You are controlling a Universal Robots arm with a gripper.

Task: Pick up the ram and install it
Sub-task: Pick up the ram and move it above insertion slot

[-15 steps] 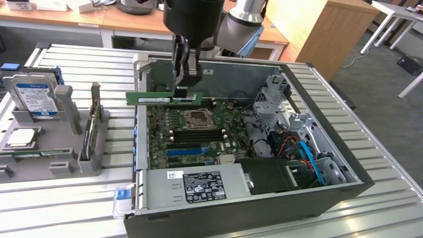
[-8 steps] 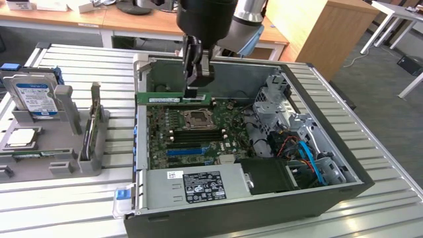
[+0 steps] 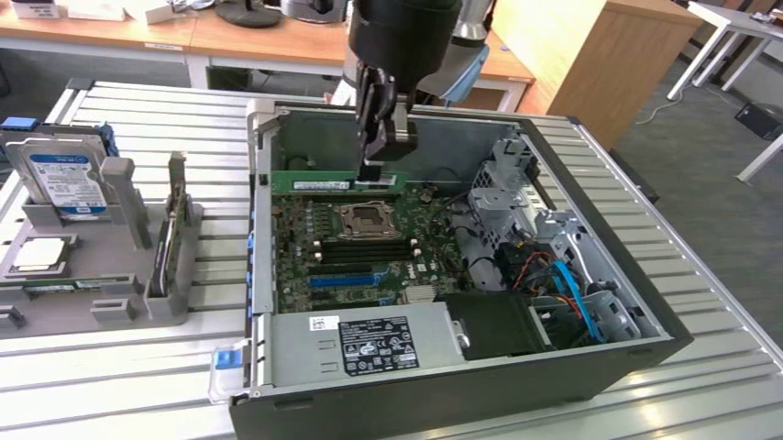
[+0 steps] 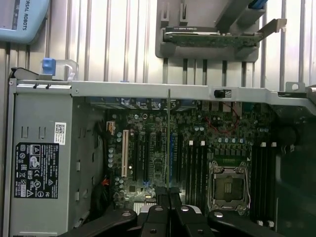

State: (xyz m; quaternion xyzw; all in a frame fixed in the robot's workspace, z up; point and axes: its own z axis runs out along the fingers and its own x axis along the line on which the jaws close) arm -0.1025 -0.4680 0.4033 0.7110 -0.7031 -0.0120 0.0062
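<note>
The ram [image 3: 333, 182] is a long green stick held level above the motherboard [image 3: 423, 234], near the far wall of the open computer case [image 3: 260, 229]. My gripper [image 3: 380, 170] comes down from above and is shut on the stick's end toward the exterior view's right. In the wrist view the ram [image 4: 169, 138] appears edge-on as a thin line running out from between my gripper [image 4: 169, 196] fingers, over the board's expansion slots. The CPU socket [image 3: 365, 220] lies just below the stick, and black memory slots [image 3: 363, 248] sit beyond the socket toward the camera.
A power supply [image 3: 367, 344] takes up the case's near end. Drive cages and blue cables [image 3: 566, 280] crowd the exterior view's right side of the case. A grey fixture [image 3: 116, 293] at the exterior view's left holds a hard drive [image 3: 64, 183] and cards. A blue slot [image 3: 348, 279] lies on the board.
</note>
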